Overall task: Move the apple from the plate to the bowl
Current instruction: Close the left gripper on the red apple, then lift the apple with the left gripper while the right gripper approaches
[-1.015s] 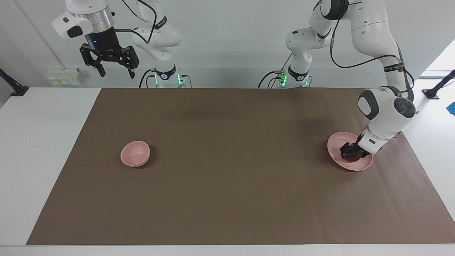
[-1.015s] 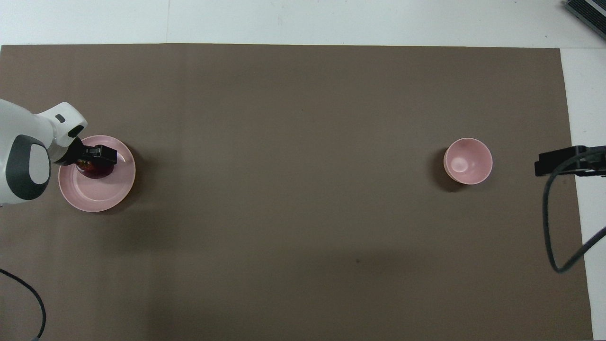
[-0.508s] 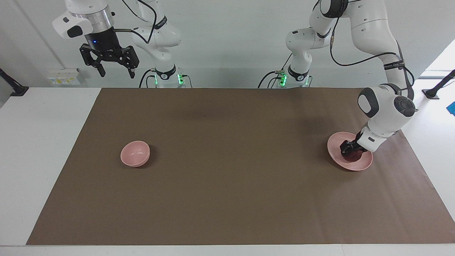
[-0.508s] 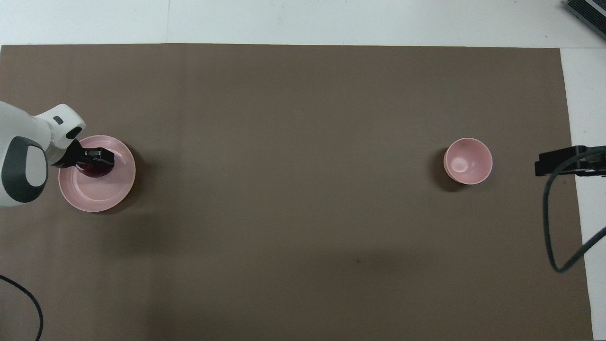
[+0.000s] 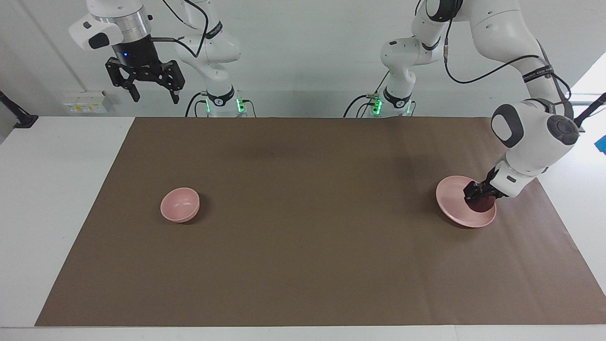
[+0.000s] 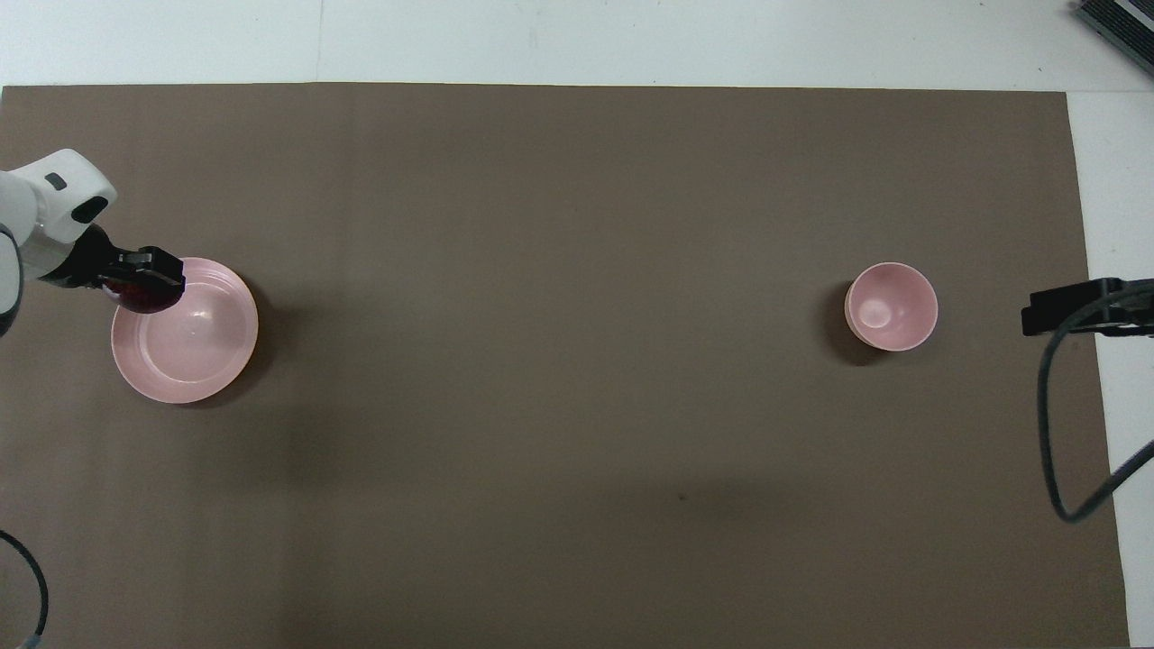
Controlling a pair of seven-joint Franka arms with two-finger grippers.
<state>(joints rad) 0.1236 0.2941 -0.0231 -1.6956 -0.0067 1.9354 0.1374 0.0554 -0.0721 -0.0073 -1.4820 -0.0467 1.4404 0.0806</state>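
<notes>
A broad brown paper mat covers most of a white table, whose bare margins show at both ends. A white socket box sits on the wall at ten o'clock; a dark slatted object pokes in at one o'clock overhead.

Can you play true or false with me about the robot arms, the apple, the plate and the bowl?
1. The left gripper is closed on the apple. True.
2. The apple is inside the bowl. False: the bowl holds nothing; the apple is in the left gripper over the plate's edge.
3. The right gripper is down at the bowl. False: it waits high up with its fingers open, at the right arm's end of the table.
4. The plate is at the left arm's end of the table, the bowl toward the right arm's end. True.
5. The bowl sits on the plate. False: they are far apart on the brown mat.
</notes>
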